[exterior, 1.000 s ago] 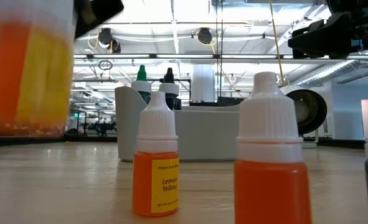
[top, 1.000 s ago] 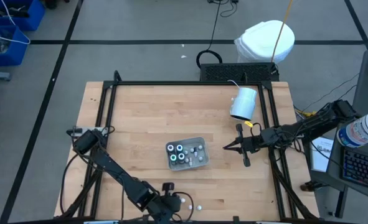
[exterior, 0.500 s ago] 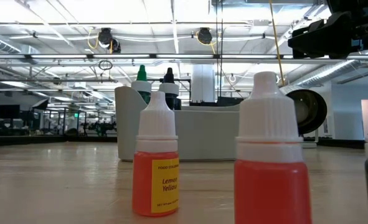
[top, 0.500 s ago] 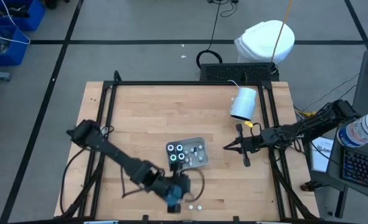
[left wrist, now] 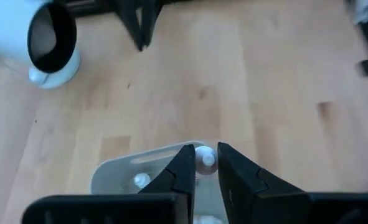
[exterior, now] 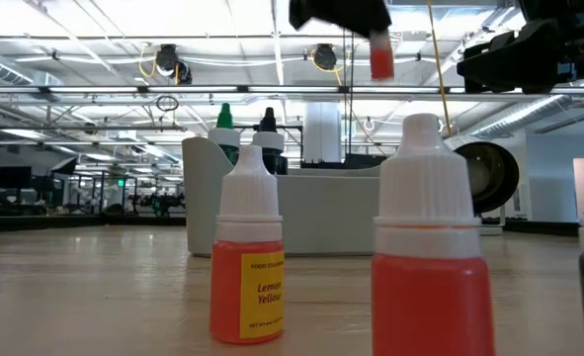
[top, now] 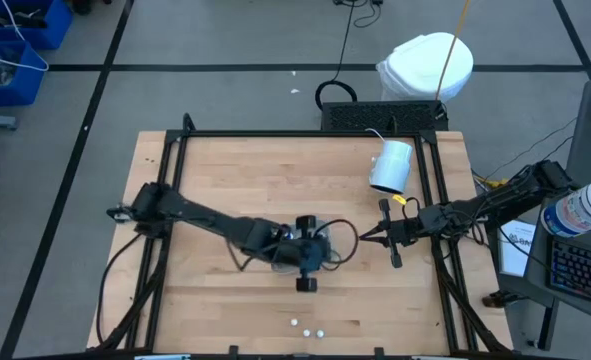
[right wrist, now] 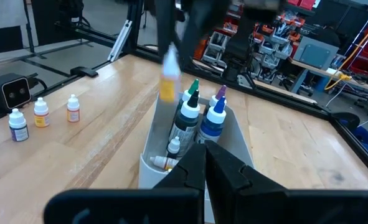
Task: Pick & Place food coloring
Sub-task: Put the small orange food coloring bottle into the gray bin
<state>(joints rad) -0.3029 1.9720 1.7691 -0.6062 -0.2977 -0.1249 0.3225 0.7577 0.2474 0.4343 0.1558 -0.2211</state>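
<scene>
My left gripper (top: 322,254) hangs over the grey tray (left wrist: 118,175), shut on a small orange food coloring bottle (right wrist: 167,87) with a white cap. The tray holds several more bottles (right wrist: 190,115) with green, black and blue tops, standing upright. Three little bottles (top: 308,329) stand on their bases by the table's near edge; the low view shows a yellow one (exterior: 247,272) and an orange one (exterior: 430,267) up close. My right gripper (top: 365,238) waits shut at the table's right, pointing at the tray. My left gripper pinches the bottle's white cap (left wrist: 205,158) between its two fingertips (left wrist: 185,169). The fingers slant down from the table's left side. The bottle's orange body (exterior: 381,61) hangs upright below the fingers, lifted clear above the tray.
A white cup (top: 392,166) lies on its side at the far right of the table. A black frame (top: 175,160) runs around the tabletop. Bare wood (top: 265,180) spreads between the tray and the far edge.
My left gripper has risen from the table's near edge and swung toward the far right, over the tray. It stayed shut on the orange bottle, which has been lifted clear of the table and carried along.
</scene>
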